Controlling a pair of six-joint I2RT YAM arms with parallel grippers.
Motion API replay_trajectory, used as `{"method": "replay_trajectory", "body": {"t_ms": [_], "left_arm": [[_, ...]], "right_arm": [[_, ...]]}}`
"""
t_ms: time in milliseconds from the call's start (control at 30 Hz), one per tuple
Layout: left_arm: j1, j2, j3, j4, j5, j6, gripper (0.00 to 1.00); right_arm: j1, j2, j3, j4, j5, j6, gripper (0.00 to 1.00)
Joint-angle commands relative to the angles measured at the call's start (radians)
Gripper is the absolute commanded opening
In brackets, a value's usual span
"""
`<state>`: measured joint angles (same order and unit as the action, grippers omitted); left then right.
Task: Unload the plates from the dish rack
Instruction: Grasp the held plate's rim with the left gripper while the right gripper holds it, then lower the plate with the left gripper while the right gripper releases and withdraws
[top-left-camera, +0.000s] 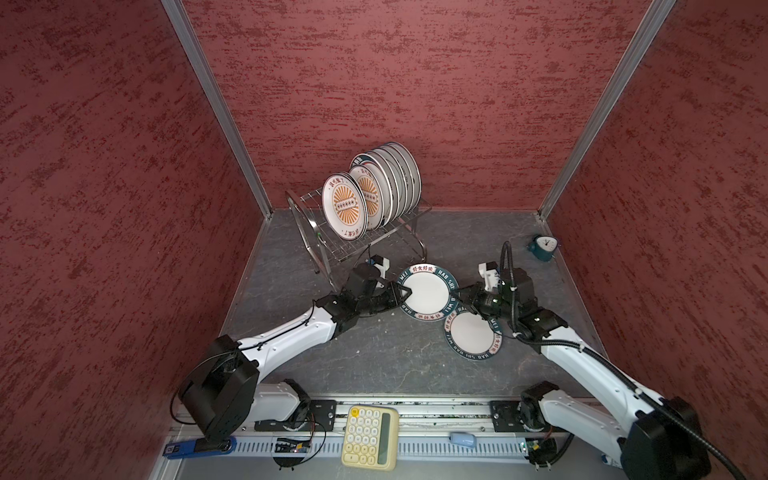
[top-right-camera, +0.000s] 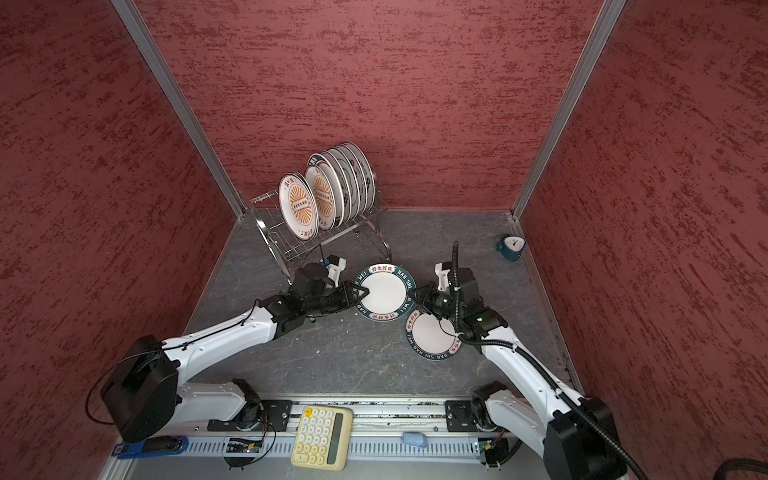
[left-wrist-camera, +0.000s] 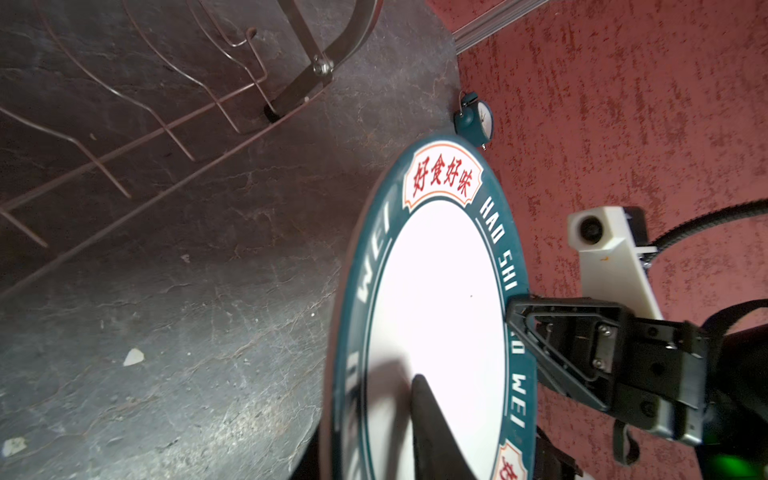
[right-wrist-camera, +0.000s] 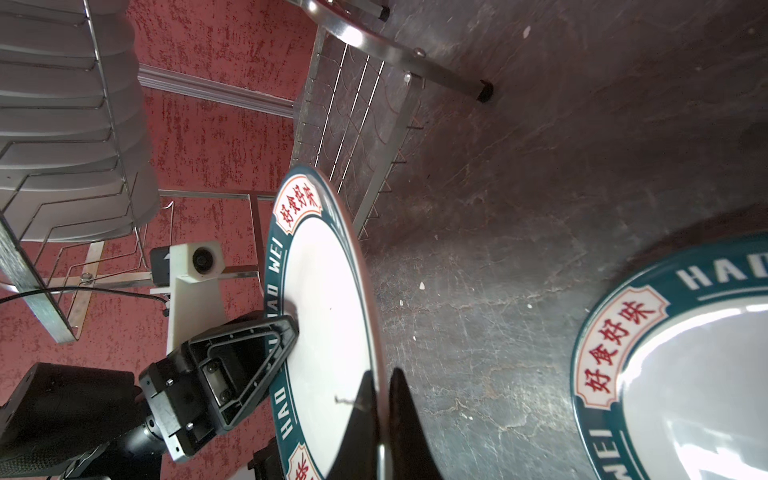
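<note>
Grey stone table (top-left-camera: 374, 357), red walls: the held plate (top-left-camera: 426, 293) is gripped by the right pincer, and the left is closing on the opposite rim.
At back left, the dish rack (top-left-camera: 309, 232) is seen with the other plates (top-left-camera: 345, 205) stood on edge in its top shelf. In front of it, the left pincer (top-left-camera: 402, 293) is closing on the held plate's left rim, and the right rim is clamped by the right pincer (top-left-camera: 464, 300). The plate is carried face up. A second plate (top-left-camera: 471, 334) lies flat nearer the right arm, so a set-down there is judged likely.
</note>
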<state>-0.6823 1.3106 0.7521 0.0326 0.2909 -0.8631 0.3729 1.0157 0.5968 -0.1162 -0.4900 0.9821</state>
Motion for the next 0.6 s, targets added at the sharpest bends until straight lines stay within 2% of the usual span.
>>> {"method": "replay_trajectory", "body": {"t_ms": [0, 67, 133, 233, 300, 367, 567], "left_arm": [[-0.009, 0.014, 0.001, 0.000, 0.017, 0.030, 0.13], [-0.009, 0.016, -0.003, 0.001, 0.017, 0.029, 0.05], [-0.008, 0.017, -0.005, 0.000, 0.017, 0.020, 0.01], [-0.012, 0.020, -0.003, -0.009, 0.021, 0.017, 0.00], [-0.014, 0.021, 0.003, -0.028, 0.022, 0.014, 0.00], [-0.016, 0.021, 0.013, -0.050, 0.025, 0.006, 0.00], [-0.065, 0.059, 0.055, -0.102, -0.011, -0.002, 0.00]], "right_arm": [[0.001, -0.003, 0.001, 0.079, -0.023, -0.006, 0.00], [0.001, -0.005, -0.001, 0.079, -0.022, -0.012, 0.00], [-0.003, -0.012, 0.000, 0.080, -0.020, -0.018, 0.05], [-0.015, -0.018, 0.009, 0.050, -0.006, -0.027, 0.33], [-0.022, -0.022, 0.040, -0.038, 0.049, -0.057, 0.56], [-0.031, -0.028, 0.094, -0.167, 0.145, -0.106, 0.71], [-0.076, -0.013, 0.282, -0.533, 0.485, -0.213, 0.87]]}}
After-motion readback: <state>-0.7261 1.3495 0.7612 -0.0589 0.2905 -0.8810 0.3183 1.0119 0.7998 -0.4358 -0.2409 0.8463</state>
